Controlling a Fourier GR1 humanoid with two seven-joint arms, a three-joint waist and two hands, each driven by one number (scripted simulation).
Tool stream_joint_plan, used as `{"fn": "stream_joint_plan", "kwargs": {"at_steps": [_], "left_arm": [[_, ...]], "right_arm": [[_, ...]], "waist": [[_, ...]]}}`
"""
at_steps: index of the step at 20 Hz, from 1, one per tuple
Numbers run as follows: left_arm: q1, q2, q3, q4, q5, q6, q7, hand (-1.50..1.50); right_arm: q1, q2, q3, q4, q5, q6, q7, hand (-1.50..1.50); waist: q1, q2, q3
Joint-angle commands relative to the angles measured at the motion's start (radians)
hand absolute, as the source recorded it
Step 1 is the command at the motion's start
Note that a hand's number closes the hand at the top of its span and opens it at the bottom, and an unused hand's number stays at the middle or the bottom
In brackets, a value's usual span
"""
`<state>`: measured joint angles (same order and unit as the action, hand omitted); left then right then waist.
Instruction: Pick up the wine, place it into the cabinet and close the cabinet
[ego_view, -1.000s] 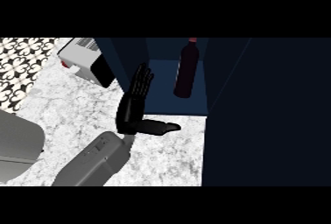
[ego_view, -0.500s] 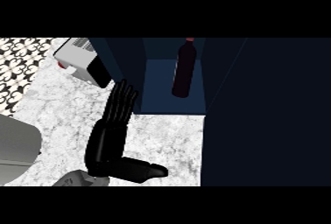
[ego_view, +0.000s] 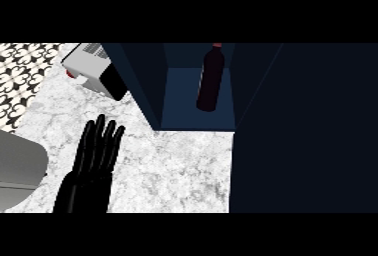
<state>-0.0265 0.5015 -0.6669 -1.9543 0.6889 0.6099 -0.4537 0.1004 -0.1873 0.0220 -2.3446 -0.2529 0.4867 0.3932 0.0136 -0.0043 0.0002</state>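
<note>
The dark wine bottle (ego_view: 210, 80) stands upright inside the navy cabinet (ego_view: 192, 117), on its blue shelf. No hand touches it. My left hand (ego_view: 92, 160) is low at the left over the marble counter (ego_view: 177, 170), open with its fingers straight and pointing up the view, well apart from the cabinet's left wall (ego_view: 136, 80). A wide dark panel (ego_view: 303, 125), seemingly the cabinet's door, covers the right side of the view. My right hand does not show.
A white box-like appliance with a black side (ego_view: 92, 70) sits on the counter just left of the cabinet. A grey rounded object (ego_view: 18, 170) lies at the left edge beside my hand. Patterned tiles (ego_view: 22, 70) fill the top left corner.
My left hand has drawn back down and to the left, away from the cabinet's left wall. Its forearm and thumb have dropped out of sight. The bottle has stayed in place.
</note>
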Motion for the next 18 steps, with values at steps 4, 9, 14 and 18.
{"fn": "stream_joint_plan", "kwargs": {"at_steps": [4,9,14,18], "left_arm": [[0.185,0.122,0.093,-0.157,-0.001,-0.007,-0.013,-1.5],[0.373,0.161,0.203,-0.201,0.049,-0.11,-0.121,-1.5],[0.515,0.266,0.405,-0.253,0.171,-0.272,-0.139,-1.5],[0.602,0.313,0.518,-0.251,0.235,-0.364,-0.128,-1.5]], "right_arm": [[0.069,0.01,0.202,-0.072,-0.048,0.03,0.132,1.5],[0.1,0.034,0.294,-0.171,-0.083,-0.006,0.187,1.5],[0.057,0.112,0.494,-0.184,0.082,-0.101,0.255,1.5],[-0.05,0.18,0.59,-0.154,0.176,-0.173,0.316,1.5]], "waist": [[0.002,0.001,-0.001],[0.001,-0.001,-0.002],[0.007,-0.005,-0.003],[0.008,-0.005,-0.003]]}}
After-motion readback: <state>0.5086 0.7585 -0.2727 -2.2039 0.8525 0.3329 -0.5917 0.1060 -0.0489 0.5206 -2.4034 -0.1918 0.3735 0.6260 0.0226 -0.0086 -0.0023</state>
